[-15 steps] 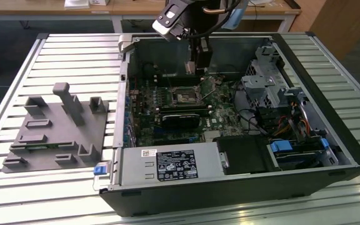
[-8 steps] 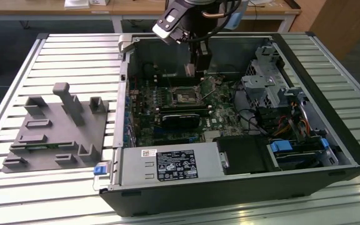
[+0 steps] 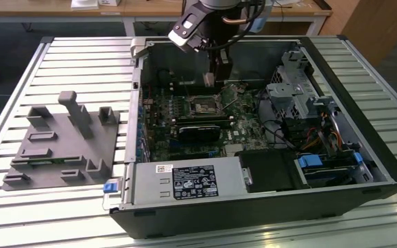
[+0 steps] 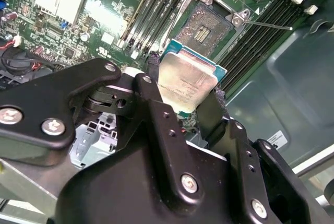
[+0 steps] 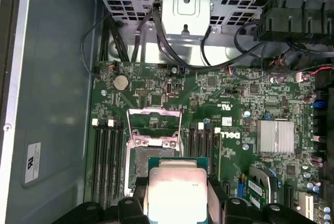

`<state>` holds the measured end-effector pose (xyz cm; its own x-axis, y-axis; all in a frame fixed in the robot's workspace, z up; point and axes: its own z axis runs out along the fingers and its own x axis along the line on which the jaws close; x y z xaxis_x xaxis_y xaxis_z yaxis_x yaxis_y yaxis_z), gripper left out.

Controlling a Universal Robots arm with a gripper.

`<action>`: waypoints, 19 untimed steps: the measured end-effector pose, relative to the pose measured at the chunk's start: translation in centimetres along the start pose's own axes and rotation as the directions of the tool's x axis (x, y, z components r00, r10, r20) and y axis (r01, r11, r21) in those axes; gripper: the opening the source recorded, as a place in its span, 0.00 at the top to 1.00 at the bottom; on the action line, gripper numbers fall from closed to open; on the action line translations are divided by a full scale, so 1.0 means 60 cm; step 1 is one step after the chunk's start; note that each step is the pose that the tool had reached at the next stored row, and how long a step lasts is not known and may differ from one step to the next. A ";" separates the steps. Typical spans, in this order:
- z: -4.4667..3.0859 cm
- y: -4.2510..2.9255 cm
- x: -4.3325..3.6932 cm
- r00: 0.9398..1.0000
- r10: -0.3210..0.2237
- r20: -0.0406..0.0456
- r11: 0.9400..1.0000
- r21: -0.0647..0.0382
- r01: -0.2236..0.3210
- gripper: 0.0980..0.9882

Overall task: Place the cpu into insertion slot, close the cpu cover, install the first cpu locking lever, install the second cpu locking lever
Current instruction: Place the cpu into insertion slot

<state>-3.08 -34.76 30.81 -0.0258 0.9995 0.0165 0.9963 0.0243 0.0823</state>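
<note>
gripper is clamped on the cpu; black fingers pinch opposite edges, closed only to chip width, silver face showing in both wrist views; chip hangs in the air over the motherboard, partly overlapping the insertion slot but not seated; slot is bare with its contacts showing; the cpu cover is flipped up off the slot; further out, the exterior view has the arm reaching down into the open computer case; case lies on a slatted table, grey fixture on the exterior view's left
</note>
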 end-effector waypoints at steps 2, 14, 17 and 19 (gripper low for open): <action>0.004 0.000 0.000 1.000 0.000 0.000 1.000 0.001 0.000 0.51; 0.040 -0.003 0.003 1.000 0.000 0.000 1.000 0.004 0.000 0.51; 0.049 -0.004 0.004 1.000 0.000 0.000 1.000 0.004 0.000 0.51; 0.054 -0.005 0.004 1.000 0.000 0.001 1.000 0.001 0.000 0.51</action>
<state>-3.10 -34.47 27.55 -0.0258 0.9995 0.0160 0.9964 0.0245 0.0810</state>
